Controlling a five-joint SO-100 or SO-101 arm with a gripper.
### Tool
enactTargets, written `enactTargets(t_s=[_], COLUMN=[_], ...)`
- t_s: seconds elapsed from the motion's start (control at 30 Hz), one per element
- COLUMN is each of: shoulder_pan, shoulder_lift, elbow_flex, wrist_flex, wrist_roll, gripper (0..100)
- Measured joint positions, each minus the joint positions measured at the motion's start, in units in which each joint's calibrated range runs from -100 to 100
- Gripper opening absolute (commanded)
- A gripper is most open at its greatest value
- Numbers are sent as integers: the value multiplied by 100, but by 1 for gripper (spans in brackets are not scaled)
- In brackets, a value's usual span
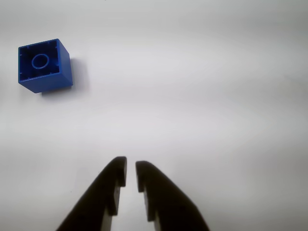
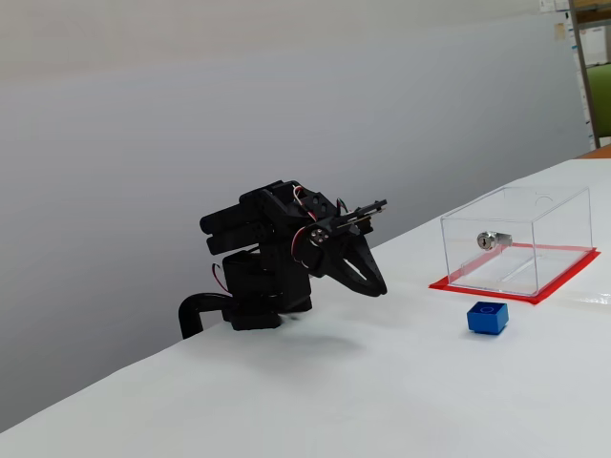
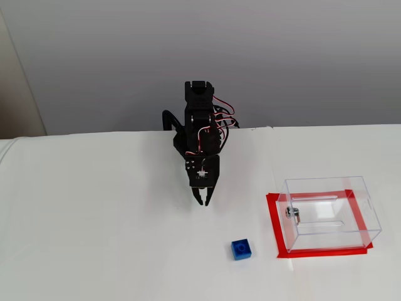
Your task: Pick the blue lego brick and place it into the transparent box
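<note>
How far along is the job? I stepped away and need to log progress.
Nothing looks done yet: the blue lego brick sits on the table beside the transparent box, outside it. Nothing is in hand: the gripper is nearly closed and empty, hovering apart from the brick, which lies at upper left in the wrist view. Left to do: reach, grasp, lift and drop it into the box.

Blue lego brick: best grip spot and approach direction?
Judging by its pose, come down from above and close on two opposite flat side walls of the blue lego brick. It sits hollow side up, alone on the white table, clear of the transparent box. The gripper looks nearly shut; open it first.
</note>
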Motion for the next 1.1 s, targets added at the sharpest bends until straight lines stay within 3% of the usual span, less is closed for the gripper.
enactTargets(t_s=[0.3,0.63,1.1], shoulder_pan=[0,-150,-694], shoulder_lift=[0,110,2782], elbow_flex=[-79,-1218,-3751], wrist_flex=[0,9,43], wrist_roll=[0,0,0], gripper=[2,2,3])
